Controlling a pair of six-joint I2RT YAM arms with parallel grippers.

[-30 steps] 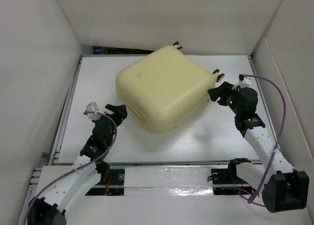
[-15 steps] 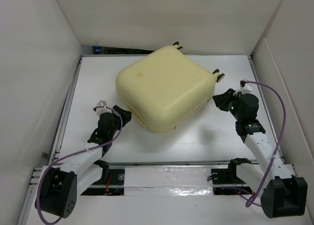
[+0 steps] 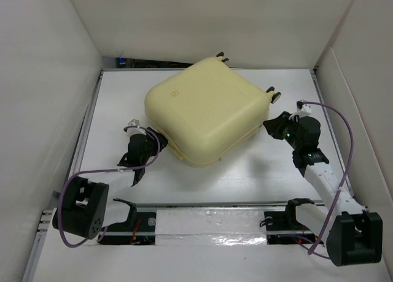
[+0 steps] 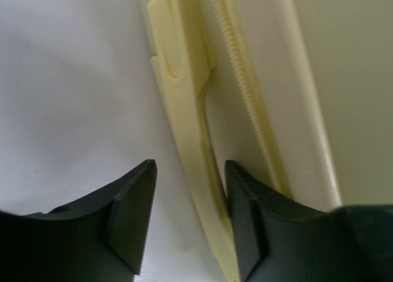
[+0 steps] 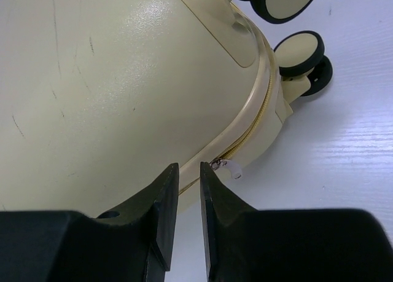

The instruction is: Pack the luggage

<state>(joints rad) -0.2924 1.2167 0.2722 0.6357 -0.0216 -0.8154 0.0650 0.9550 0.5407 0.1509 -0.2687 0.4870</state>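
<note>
The luggage (image 3: 206, 110) lies flat and zipped shut on the white worktop (image 3: 123, 97), set at an angle toward the far side, wheels (image 5: 301, 51) pointing to the far right. 2 arms are on it, 1 at each flank. The left tool (image 3: 157, 140) is down at the near-left edge with its jaws about half apart. In the wrist view the case's pale yellow side handle (image 4: 184, 110) runs up between them, close against 1 finger (image 4: 245, 220) and clear of the other, with the zipper teeth (image 4: 242, 91) just beyond. The right tool (image 3: 270, 123) sits at the right edge near the wheels, its jaws drawn to a narrow slit with nothing showing inside. The small zipper pull (image 5: 226, 166) pokes out from the seam just beside 1 fingertip (image 5: 207, 171).
</note>
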